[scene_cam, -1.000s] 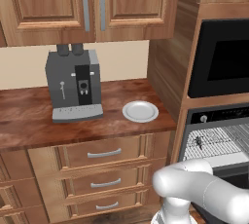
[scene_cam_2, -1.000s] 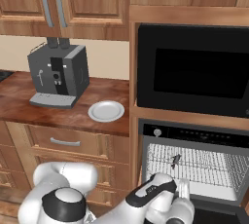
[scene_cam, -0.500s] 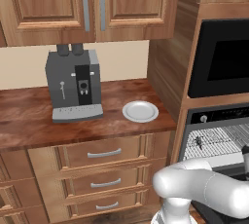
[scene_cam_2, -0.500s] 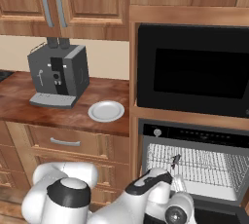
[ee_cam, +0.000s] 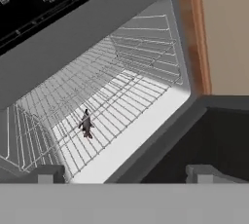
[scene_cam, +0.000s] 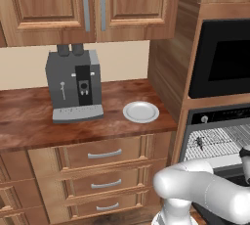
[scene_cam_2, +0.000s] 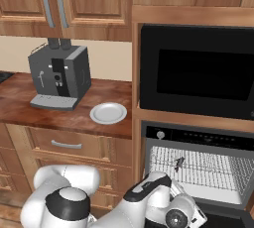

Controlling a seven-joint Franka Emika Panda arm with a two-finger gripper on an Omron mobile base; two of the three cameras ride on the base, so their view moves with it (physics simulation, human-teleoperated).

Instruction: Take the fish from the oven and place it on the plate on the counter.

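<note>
Fish-wise, we're seeing the tiny dark slender fish (ee_cam: 86, 124) lying on the silver wire rack (ee_cam: 126, 96) inside the built-in oven (scene_cam_2: 198, 167), around 8 o'clock from hand-view centre. Our two-finger gripper (ee_cam: 124, 173) is hovering with jaws wide, gripping nothing. Small round pale plate (scene_cam: 140, 111) is sitting on the reddish-brown counter (scene_cam: 29, 116).

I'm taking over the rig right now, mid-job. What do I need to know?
Gripper: open, holding nothing, low in front of the oven, fingers aimed at the rack.
Fish: lies on the oven's wire rack, untouched.
Plate: bare, on the counter beside the coffee machine.
Done: oven open, hand lined up.
Left: reach in, grasp the fish, carry it to the plate.
</note>
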